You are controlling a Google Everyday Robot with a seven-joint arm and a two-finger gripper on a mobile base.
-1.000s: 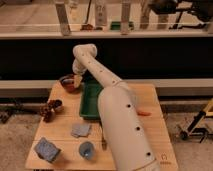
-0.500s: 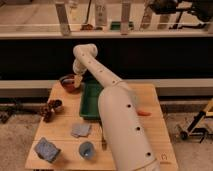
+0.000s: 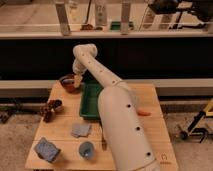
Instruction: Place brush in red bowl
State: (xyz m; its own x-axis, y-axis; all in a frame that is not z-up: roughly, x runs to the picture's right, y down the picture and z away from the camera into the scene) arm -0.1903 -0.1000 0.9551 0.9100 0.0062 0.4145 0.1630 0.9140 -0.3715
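Note:
The red bowl (image 3: 68,83) stands at the table's far left corner, just left of the green tray. My gripper (image 3: 77,75) hangs at the end of the white arm, directly over the bowl's right rim, and stands open. A pale tan piece, the brush (image 3: 78,81), shows right below the gripper at the bowl's right edge. I cannot tell whether it rests in the bowl or still touches the gripper. My arm crosses the table's middle and hides part of the tray.
A green tray (image 3: 89,102) lies mid-table. A dark brown lumpy cluster sits at the left edge. Near the front are a grey cloth (image 3: 80,130), a blue cup (image 3: 86,149) and a blue-grey block (image 3: 46,149). A small orange item (image 3: 144,113) lies right of the arm.

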